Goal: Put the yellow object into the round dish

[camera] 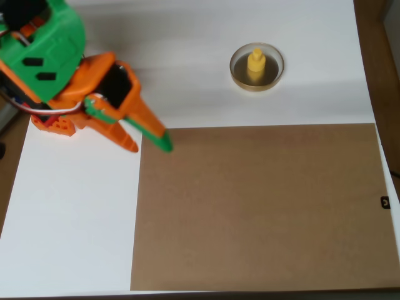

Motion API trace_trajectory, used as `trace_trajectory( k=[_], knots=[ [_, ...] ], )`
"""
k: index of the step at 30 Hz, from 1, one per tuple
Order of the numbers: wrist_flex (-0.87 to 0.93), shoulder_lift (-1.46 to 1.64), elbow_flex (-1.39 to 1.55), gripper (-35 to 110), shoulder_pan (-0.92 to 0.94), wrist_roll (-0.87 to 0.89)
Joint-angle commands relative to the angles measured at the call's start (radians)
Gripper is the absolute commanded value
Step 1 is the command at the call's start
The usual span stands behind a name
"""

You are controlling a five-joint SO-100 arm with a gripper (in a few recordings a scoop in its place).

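Standing upright inside the round dish [257, 67], toward one o'clock in the overhead view, the yellow object [256, 63]: small, stiff plastic, likely light and a bit slick. Best taken by the narrow knob on top, if taken again at all; task looks done. Moving well apart at ten o'clock, the gripper [150, 140], tips aimed toward five o'clock over the white sheet's edge beside the brown board [262, 206]. Fingers partly open, holding nothing.

Smooth yellow plastic piece [256, 62]; dish [257, 84] with a glossy rim; matt brown board [262, 206] on white matt tabletop [69, 212]; plastic pincer [147, 141].
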Motion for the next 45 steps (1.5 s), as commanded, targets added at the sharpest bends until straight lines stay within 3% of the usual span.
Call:
trace_trajectory(
  k=[1, 21, 30, 45],
  knots=[
    [-0.078, 0.100, 0.051, 17, 0.087, 0.041],
    [-0.436, 0.255, 0.468, 18, 0.334, 0.267],
    [-0.448, 0.324, 0.557, 17, 0.364, 0.293],
    [-0.431, 0.716, 0.834, 18, 0.468, 0.313]
  ],
)
